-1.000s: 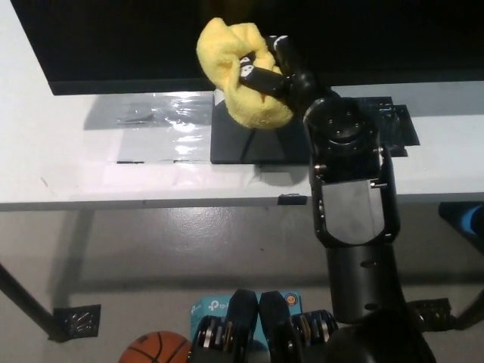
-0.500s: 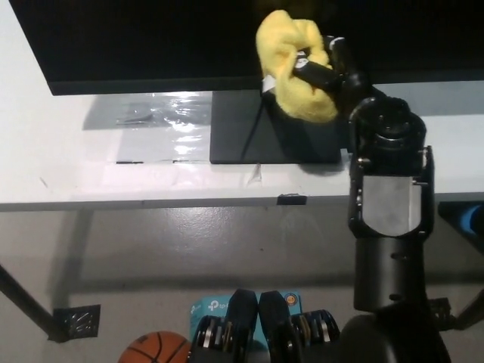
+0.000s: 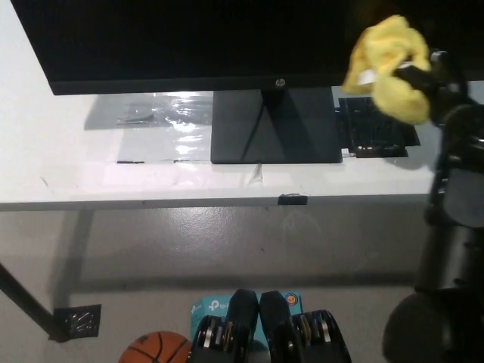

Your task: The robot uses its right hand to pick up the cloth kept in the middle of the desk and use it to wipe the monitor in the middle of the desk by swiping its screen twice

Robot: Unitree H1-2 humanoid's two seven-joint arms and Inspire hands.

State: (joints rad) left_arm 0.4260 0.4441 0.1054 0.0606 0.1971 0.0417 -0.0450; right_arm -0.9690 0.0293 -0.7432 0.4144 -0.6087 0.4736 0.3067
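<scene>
While clenched around the crumpled yellow cloth (image 3: 389, 65), the black right hand (image 3: 428, 76) presses it against the black monitor's (image 3: 189, 38) lower-right screen.

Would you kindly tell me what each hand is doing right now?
Left hand: not in view.
Right hand: shut on the yellow cloth, held against the monitor screen's right side.

White desk (image 3: 91, 170) across upper frame, grey concrete floor (image 3: 189, 249) below desk edge, orange basketball (image 3: 155, 349) on floor beneath desk, dark desk leg (image 3: 26, 302) left of basketball
</scene>
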